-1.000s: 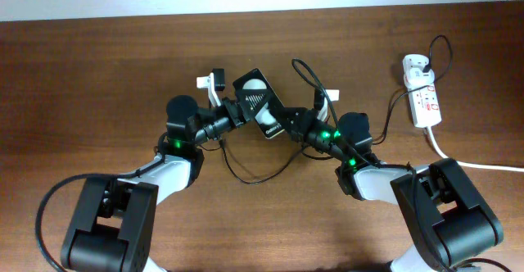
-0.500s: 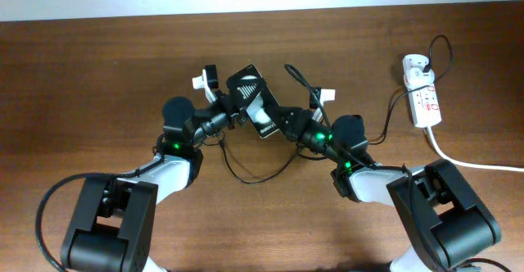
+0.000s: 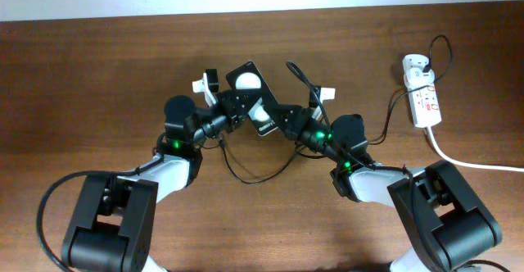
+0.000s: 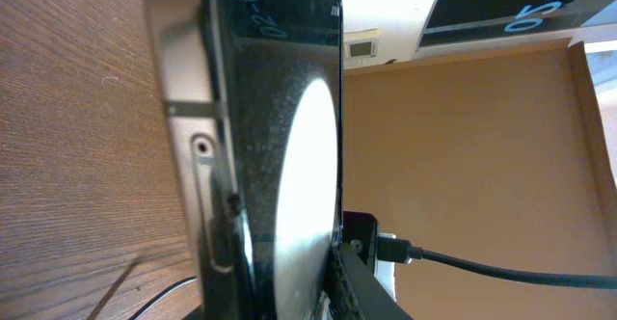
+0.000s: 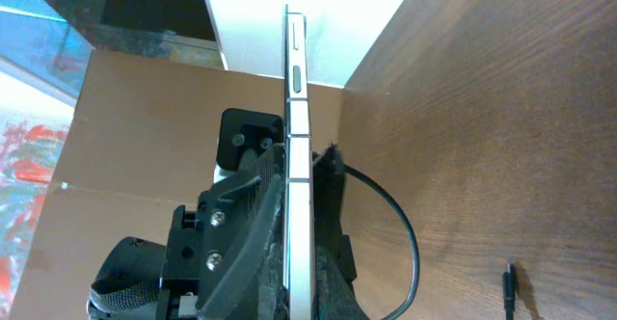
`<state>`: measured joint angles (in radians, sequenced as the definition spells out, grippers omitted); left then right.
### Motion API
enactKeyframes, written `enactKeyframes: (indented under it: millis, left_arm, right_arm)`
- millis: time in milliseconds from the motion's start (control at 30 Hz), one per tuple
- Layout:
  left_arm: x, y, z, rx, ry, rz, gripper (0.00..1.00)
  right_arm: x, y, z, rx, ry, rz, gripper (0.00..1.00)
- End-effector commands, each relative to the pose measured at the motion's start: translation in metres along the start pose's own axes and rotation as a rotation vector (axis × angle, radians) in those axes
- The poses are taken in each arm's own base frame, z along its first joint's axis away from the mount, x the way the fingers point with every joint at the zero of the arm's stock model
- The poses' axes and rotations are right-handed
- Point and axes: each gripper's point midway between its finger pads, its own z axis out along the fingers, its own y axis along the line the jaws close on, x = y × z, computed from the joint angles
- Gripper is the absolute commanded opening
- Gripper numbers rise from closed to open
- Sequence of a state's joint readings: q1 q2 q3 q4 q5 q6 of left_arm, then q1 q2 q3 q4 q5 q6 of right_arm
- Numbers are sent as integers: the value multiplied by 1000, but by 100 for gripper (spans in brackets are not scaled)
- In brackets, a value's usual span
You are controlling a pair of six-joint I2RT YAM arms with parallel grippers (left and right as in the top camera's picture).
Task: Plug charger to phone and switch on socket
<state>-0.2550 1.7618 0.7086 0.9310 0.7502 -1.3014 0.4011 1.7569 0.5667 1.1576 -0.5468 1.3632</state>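
Note:
The phone [image 3: 247, 79] is held off the table at mid-back, tilted, between both arms. My left gripper [image 3: 237, 102] is closing on its left part; in the left wrist view the phone's glossy face [image 4: 289, 166] fills the space between the fingers of that gripper [image 4: 280, 296]. My right gripper [image 3: 272, 121] is shut on the other end, with the phone's thin silver edge [image 5: 297, 118] pinched between the fingers of this gripper [image 5: 299, 267]. The charger's black cable [image 3: 262, 174] loops on the table under the arms; its plug tip [image 5: 508, 283] lies loose on the wood. The socket [image 3: 424, 100] lies at the far right.
A white adapter [image 3: 416, 62] sits in the socket's far end, with black cable arcing around it. The thick white cord [image 3: 467, 164] runs off to the right edge. Bare brown table [image 3: 98, 75] stretches to the left and along the front.
My left gripper has gone from wide open to nearly shut on the phone. The phone has shifted slightly back and left. The right gripper has kept its hold.

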Motion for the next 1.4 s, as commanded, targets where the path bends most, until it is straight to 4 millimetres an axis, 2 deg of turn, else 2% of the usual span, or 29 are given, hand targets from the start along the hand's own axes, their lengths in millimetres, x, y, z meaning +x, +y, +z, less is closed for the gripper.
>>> enactKeyframes:
  millis: [0, 67, 100, 200, 233, 267, 333, 400, 533, 600, 700, 833, 867, 933, 967, 1067, 1100, 1200, 1367]
  left_arm:
    - [13, -11, 3, 34, 70, 56, 14]
    - [13, -11, 3, 33, 70, 56, 7]
    - [13, -11, 2, 31, 70, 53, 1]
    - [13, -11, 2, 31, 71, 52, 0]
    - [12, -11, 2, 31, 70, 52, 0]
    - [10, -9, 0, 28, 72, 44, 0]
    - [7, 1, -6, -3, 81, 2, 0]
    - [6, 15, -14, -46, 104, -62, 0]
    - [14, 34, -22, -111, 148, -178, 0]
    - [21, 44, -24, -149, 168, -231, 0]
    - [26, 41, -25, -143, 202, -275, 0]
    - [12, 22, -17, -108, 194, -250, 0]
    - [3, 16, -12, -97, 196, -249, 0]
    - [-7, 17, -6, -97, 239, -282, 0]
    - [-14, 14, 1, -66, 294, -280, 0]
    - [-16, 6, 13, -5, 437, -298, 0]
    - [-14, 5, 12, -1, 457, -306, 0]
    - [0, 9, 5, -57, 530, -532, 0]
    - [10, 2, -2, -86, 609, -710, 0]
  right_arm:
    - [4, -4, 2, 14, 10, -6, 4]
    - [7, -3, 2, 10, 25, -12, 6]
    - [11, -2, 2, 3, 53, -25, 33]
    - [21, 9, -4, -66, 146, -197, 59]
    - [20, 18, -10, -114, 175, -234, 76]
    - [18, 28, -18, -166, 203, -275, 86]
    - [14, 34, -29, -203, 237, -312, 95]
    - [13, 20, -38, -167, 285, -284, 96]
    - [19, -43, -50, 36, 347, -184, 99]
    - [25, -65, -55, 122, 358, -155, 99]
    - [27, -66, -58, 142, 365, -174, 99]
    - [29, -71, -72, 252, 358, -254, 99]
    - [28, -75, -82, 333, 342, -290, 99]
    - [25, -76, -103, 468, 317, -376, 99]
    - [25, -80, -119, 560, 312, -422, 99]
    - [29, -97, -146, 729, 330, -452, 99]
    - [32, -101, -146, 756, 339, -462, 99]
    - [42, -100, -138, 770, 361, -524, 99]
    - [41, -101, -139, 778, 357, -523, 99]
